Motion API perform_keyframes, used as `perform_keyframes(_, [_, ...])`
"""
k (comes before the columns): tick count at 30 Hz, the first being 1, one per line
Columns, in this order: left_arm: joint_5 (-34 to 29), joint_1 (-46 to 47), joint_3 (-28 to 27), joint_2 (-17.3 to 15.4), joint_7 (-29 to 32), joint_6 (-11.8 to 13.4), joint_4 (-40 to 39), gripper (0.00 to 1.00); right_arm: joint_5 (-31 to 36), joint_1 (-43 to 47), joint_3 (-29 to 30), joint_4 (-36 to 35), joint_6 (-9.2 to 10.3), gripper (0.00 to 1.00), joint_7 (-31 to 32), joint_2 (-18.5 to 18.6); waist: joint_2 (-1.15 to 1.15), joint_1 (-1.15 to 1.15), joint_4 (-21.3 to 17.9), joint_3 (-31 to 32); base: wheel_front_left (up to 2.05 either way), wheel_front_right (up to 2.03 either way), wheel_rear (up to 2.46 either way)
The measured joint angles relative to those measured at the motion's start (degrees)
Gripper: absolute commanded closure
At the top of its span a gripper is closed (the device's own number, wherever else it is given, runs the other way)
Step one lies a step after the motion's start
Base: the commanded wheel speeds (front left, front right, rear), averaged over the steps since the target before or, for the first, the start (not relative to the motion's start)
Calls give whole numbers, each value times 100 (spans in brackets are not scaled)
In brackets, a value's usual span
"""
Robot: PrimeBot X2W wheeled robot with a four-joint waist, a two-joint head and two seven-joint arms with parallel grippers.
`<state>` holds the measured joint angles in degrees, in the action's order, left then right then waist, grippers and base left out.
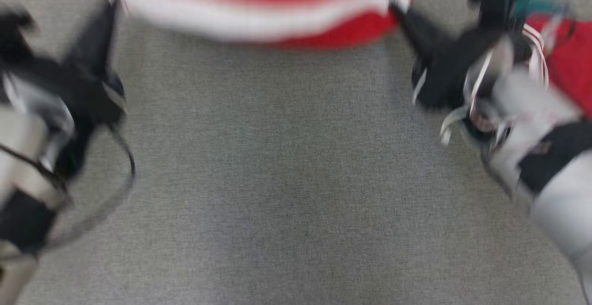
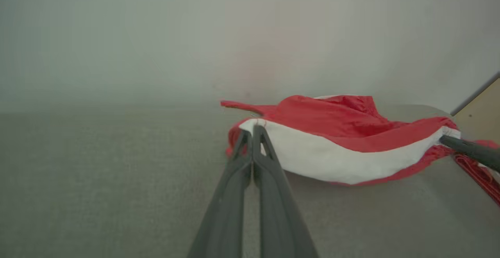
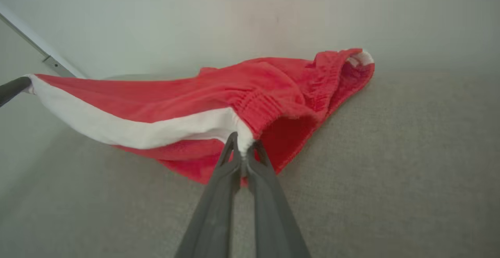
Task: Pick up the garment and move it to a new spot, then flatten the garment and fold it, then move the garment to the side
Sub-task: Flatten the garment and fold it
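Overhead, though blurred, you see the red and white garment (image 1: 263, 14) stretched across twelve o'clock over the grey surface (image 1: 277, 180). The left gripper (image 1: 112, 1) pinches its eleven o'clock end and the right gripper (image 1: 398, 5) its one o'clock end. Your left wrist view shows jaws clamped on the white stripe's corner. Your right wrist view shows jaws closed on the stripe beside the waistband.

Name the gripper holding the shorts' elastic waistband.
The right gripper: the gathered waistband sits beside its jaws; the left gripper pinches the white stripe at its far end.
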<state>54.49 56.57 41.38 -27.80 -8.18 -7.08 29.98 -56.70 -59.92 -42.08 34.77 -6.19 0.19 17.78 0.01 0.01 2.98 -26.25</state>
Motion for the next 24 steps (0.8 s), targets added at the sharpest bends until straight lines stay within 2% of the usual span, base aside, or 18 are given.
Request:
perform_keyframes(2, [-231,-351,241,-73,-94,-1,40,100,21,423,-215,-68,-45,100,-54,107,0,-1,28,78,0,0,0])
perform_keyframes(8, [-397,-1105,488,-73,-389,2,96,100,-60,1299,-256,-216,-44,100,-479,265,-1,-2,69,461,0,0,0])
perform_keyframes(17, [-396,-1763,568,9,-500,105,79,100,-26,1859,-477,-665,-73,100,-742,506,-1,-2,128,1088,0,0,0])
perform_keyframes(24, [-337,-2686,768,187,-549,160,92,100,-90,2874,-697,-773,-88,100,-835,826,-1,-3,172,1666,0,0,0])
